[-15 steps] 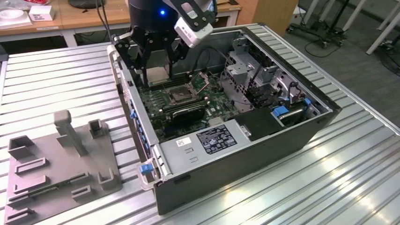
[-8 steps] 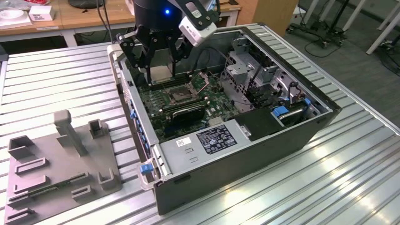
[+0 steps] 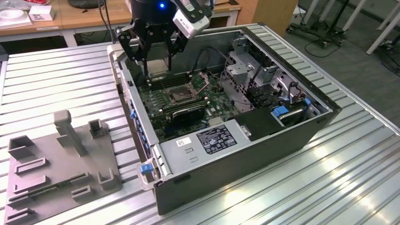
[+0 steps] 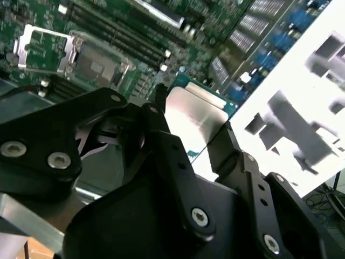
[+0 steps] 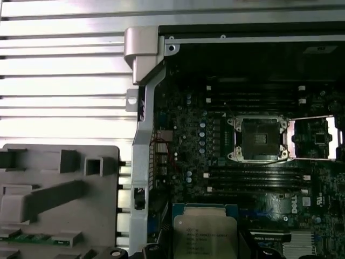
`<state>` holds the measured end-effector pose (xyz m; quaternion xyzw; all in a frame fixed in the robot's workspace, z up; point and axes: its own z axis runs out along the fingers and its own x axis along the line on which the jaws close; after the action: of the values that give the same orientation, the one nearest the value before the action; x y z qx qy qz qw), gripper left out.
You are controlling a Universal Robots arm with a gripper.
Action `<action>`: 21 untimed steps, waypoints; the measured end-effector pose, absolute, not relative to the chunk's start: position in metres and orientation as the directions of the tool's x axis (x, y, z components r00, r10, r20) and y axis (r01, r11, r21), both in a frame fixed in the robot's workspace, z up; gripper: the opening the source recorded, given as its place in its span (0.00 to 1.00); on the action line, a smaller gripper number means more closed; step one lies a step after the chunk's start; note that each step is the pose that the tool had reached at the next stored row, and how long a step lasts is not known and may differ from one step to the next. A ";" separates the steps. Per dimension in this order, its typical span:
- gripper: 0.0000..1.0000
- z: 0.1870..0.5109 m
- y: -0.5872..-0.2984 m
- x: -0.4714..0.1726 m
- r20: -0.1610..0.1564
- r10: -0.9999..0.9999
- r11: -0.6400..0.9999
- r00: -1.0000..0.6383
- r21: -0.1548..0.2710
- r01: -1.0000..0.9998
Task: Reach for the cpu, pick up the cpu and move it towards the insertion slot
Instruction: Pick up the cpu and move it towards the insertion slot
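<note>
An open computer case (image 3: pixel 250 140) lies on its side on a ribbed metal tabletop (image 3: pixel 56 79), its green motherboard (image 3: pixel 181 101) exposed. The gripper (image 3: pixel 157 58) hangs over the case's far corner with the cpu (image 3: pixel 159 65) between its black jaws, held above the board. The insertion slot (image 3: pixel 177 96) sits near the board's middle, apart from the cpu. A grey fixture tray (image 3: pixel 56 173) rests on the tabletop at the exterior view's left of the case

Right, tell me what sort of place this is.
Probably a robotics lab or workshop: an opened computer case lies on a ribbed metal table, a grey fixture tray sits beside it, and wooden desks stand behind.
</note>
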<state>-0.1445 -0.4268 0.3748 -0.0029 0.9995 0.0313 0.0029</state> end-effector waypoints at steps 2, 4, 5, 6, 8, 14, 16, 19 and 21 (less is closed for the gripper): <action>0.55 0.374 -0.418 -0.143 -0.006 -0.005 0.998 -1.000 0.062 -0.006; 0.55 0.373 -0.412 -0.140 -0.006 -0.006 0.998 -1.000 0.062 -0.006; 0.55 0.372 -0.409 -0.137 -0.006 -0.006 0.998 -1.000 0.062 -0.006; 0.55 0.371 -0.408 -0.135 -0.006 -0.006 0.998 -1.000 0.062 -0.006; 0.55 0.370 -0.405 -0.128 -0.006 -0.005 0.998 -1.000 0.062 -0.006; 0.55 0.368 -0.400 -0.105 -0.006 -0.006 0.998 -1.000 0.062 -0.006; 0.55 0.367 -0.399 -0.097 -0.006 -0.006 0.998 -1.000 0.062 -0.006; 0.55 0.365 -0.397 -0.086 -0.006 -0.005 0.998 -1.000 0.062 -0.006; 0.55 0.365 -0.395 -0.081 -0.006 -0.006 0.998 -1.000 0.062 -0.006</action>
<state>-0.0807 -0.3951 0.3646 -0.0029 0.9995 0.0308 0.0030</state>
